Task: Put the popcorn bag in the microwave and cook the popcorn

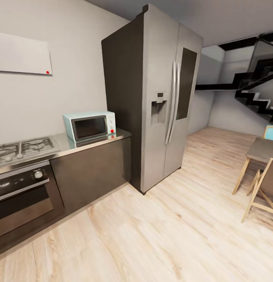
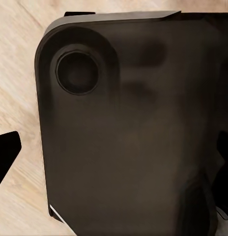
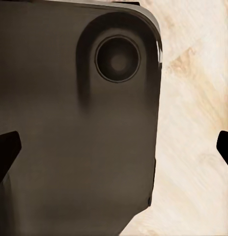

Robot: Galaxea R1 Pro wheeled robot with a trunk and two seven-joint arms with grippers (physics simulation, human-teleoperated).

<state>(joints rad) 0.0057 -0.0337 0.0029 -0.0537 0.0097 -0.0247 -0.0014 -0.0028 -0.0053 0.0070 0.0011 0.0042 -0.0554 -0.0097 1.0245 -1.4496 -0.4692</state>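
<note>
Kitchen ahead: microwave (image 1: pixel 90 126) shut on the steel tabletop (image 1: pixel 122 134), no popcorn bag visible. Approach step; next, drive closer. Both jaws' state: open and empty.

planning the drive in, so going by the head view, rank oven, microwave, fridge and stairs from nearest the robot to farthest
1. oven: low on the left, under the hob.
2. microwave: farther along the countertop, left of centre.
3. fridge: at the counter's far end, centre; close to the microwave, so this order is loose.
4. stairs: far back, upper right.
</note>
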